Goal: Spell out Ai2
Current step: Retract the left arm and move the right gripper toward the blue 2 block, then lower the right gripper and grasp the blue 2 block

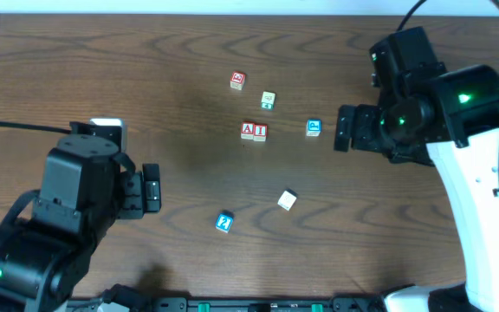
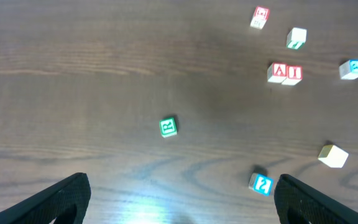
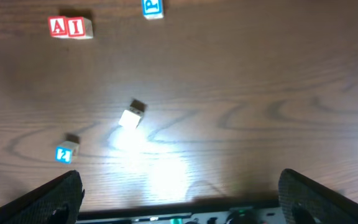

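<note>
Red blocks "A" (image 1: 248, 131) and "I" (image 1: 261, 132) sit touching side by side at mid-table; they also show in the left wrist view (image 2: 278, 72) (image 2: 294, 73) and the right wrist view (image 3: 58, 26) (image 3: 75, 27). A blue "2" block (image 1: 224, 222) lies nearer the front, alone; it shows close to the right finger in the left wrist view (image 2: 261, 184) and in the right wrist view (image 3: 64, 154). My left gripper (image 1: 152, 186) (image 2: 182, 183) is open and empty, left of the "2". My right gripper (image 1: 343, 128) (image 3: 180, 180) is open and empty, right of the blocks.
Loose blocks lie around: a red one (image 1: 237, 80), a white-green one (image 1: 268, 100), a blue one (image 1: 314, 127), a plain cream one (image 1: 287, 200). A green "R" block (image 2: 168, 127) shows only in the left wrist view, under the left gripper.
</note>
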You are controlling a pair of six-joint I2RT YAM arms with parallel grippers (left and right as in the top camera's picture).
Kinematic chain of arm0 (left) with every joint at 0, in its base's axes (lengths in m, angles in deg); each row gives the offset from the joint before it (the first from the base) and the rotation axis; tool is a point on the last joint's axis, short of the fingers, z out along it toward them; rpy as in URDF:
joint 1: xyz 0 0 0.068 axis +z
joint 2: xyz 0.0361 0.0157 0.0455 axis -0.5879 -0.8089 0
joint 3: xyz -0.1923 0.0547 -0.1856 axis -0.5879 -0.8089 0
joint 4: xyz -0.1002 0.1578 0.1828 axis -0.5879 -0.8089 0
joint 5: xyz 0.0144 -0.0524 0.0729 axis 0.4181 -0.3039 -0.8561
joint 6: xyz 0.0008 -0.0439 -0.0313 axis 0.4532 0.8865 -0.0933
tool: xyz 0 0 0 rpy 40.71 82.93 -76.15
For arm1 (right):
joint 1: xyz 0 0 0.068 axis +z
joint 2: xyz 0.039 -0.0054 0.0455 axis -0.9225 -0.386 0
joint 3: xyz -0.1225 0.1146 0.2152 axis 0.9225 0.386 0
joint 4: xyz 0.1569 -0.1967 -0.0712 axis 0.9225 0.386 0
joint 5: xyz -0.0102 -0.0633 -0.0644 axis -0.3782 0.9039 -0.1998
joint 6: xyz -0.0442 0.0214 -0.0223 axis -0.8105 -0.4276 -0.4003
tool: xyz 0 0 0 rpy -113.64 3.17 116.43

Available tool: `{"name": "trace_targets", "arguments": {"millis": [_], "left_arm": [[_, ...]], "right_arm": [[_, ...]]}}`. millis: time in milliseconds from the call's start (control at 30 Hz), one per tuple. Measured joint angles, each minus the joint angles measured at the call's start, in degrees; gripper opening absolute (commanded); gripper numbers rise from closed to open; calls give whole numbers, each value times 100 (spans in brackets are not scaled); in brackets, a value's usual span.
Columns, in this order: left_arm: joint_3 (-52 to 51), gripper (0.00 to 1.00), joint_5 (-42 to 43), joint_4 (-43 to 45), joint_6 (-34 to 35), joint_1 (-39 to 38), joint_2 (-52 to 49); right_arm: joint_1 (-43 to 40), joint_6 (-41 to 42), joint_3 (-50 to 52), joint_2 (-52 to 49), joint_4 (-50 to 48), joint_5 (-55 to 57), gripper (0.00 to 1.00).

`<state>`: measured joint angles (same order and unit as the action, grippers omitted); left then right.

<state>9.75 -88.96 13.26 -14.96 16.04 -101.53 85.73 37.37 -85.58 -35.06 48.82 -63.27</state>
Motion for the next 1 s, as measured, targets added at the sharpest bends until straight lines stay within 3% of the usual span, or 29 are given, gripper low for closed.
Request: {"name": "trace_targets", "arguments": {"millis": [400, 1000], "left_arm": [[0, 95, 15, -114, 109, 0, -24], [315, 95, -1377, -693, 1248, 0, -37]], "right_arm": [[520, 48, 26, 2, 0, -726, 99], [2581, 2581, 70, 2, -4, -1655, 99]]}}
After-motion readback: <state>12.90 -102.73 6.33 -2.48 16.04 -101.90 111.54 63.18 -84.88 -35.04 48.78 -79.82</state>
